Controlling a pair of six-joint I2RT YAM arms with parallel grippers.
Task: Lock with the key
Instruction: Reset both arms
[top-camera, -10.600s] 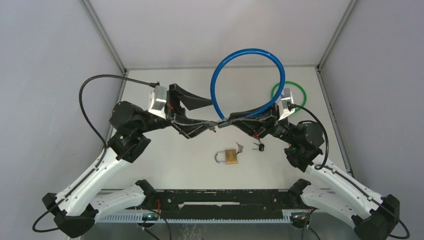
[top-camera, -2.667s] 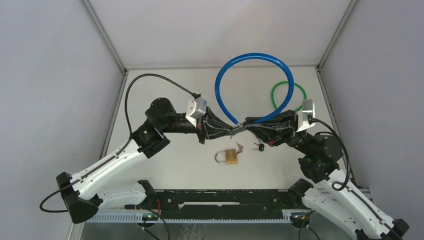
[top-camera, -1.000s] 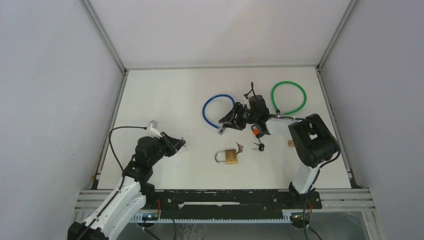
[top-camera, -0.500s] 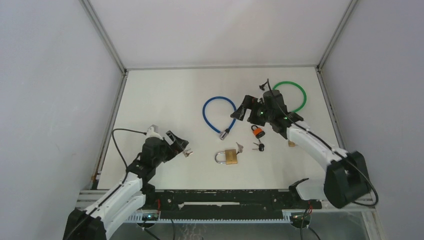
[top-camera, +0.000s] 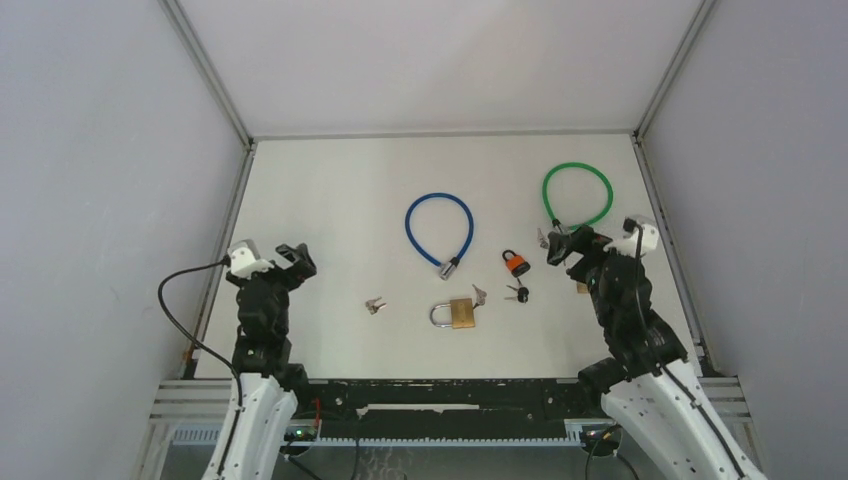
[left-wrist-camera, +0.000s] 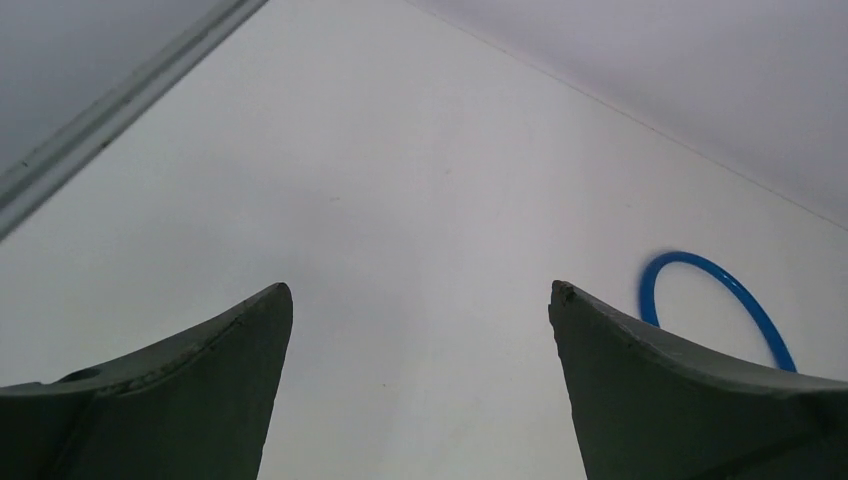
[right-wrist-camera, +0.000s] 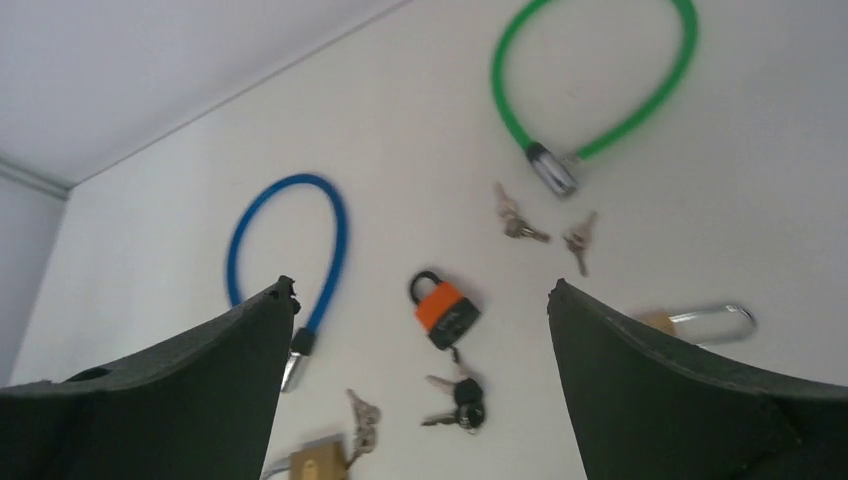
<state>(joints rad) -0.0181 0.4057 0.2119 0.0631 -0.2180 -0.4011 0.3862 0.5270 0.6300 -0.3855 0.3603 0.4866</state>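
The blue cable lock (top-camera: 438, 228) lies on the table as a closed loop, its metal end (top-camera: 449, 267) toward me; the left wrist view catches part of the blue cable (left-wrist-camera: 715, 300). A small bunch of keys (top-camera: 375, 305) lies alone, left of the brass padlock (top-camera: 455, 313). My left gripper (top-camera: 293, 257) hangs open and empty at the near left, well away from the keys; in its own view the left gripper (left-wrist-camera: 420, 290) has bare table between its fingers. My right gripper (top-camera: 568, 245) is open and empty at the right, and the right gripper (right-wrist-camera: 420, 288) looks down on the locks.
An orange padlock (right-wrist-camera: 445, 310) with black-headed keys (right-wrist-camera: 460, 400) lies mid-table. A green cable lock (top-camera: 577, 195) lies at the back right, with two loose key bunches (right-wrist-camera: 515, 222) by its end. A small brass padlock (right-wrist-camera: 700, 322) lies under the right arm.
Both arms pulled back toward their near corners. The left gripper opened and left the keys on the table; the right gripper opened and came away from the blue cable lock.
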